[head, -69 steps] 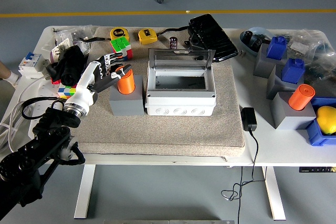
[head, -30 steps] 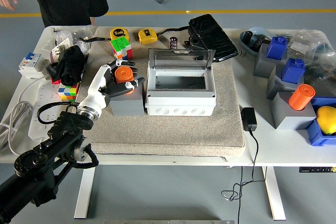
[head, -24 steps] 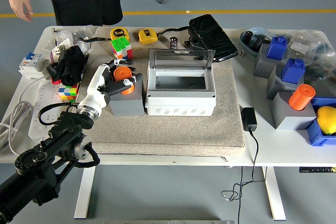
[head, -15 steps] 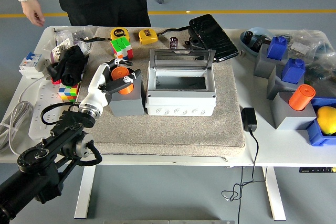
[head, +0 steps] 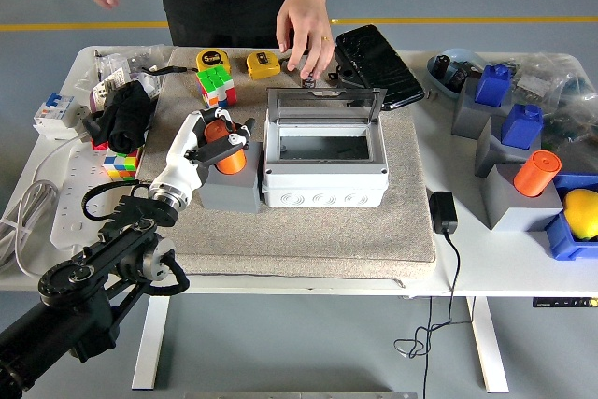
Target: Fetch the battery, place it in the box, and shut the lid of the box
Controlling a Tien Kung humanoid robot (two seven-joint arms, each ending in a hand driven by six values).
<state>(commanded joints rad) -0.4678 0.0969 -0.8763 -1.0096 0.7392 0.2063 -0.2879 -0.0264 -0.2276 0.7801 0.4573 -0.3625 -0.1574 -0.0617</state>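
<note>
The left hand [head: 217, 137] reaches in from seven o'clock and is wrapped around the orange battery [head: 224, 148]; its dark fingers [head: 234, 136] curl across the battery's top and side, grasping it. The battery stands on the grey block [head: 230, 188], which sits just beside the grey box [head: 324, 167] at the box's nine o'clock side; whether battery and block still touch cannot be told. The box rests near the middle of the beige mat [head: 308, 231] with its clear lid [head: 324, 104] raised at twelve o'clock, the inside showing. At the far side of the table a person's hand [head: 307, 33] comes down at twelve o'clock of the box, fingertips at a small dark cylinder [head: 307, 77] just behind the lid. A Rubik's cube [head: 215, 85] and a yellow tape measure [head: 263, 64] lie toward eleven o'clock of the box; a black keyboard [head: 378, 66] lies at one o'clock. Well apart, at three o'clock, a second orange cylinder [head: 535, 173] stands on another grey block [head: 518, 203].
</note>
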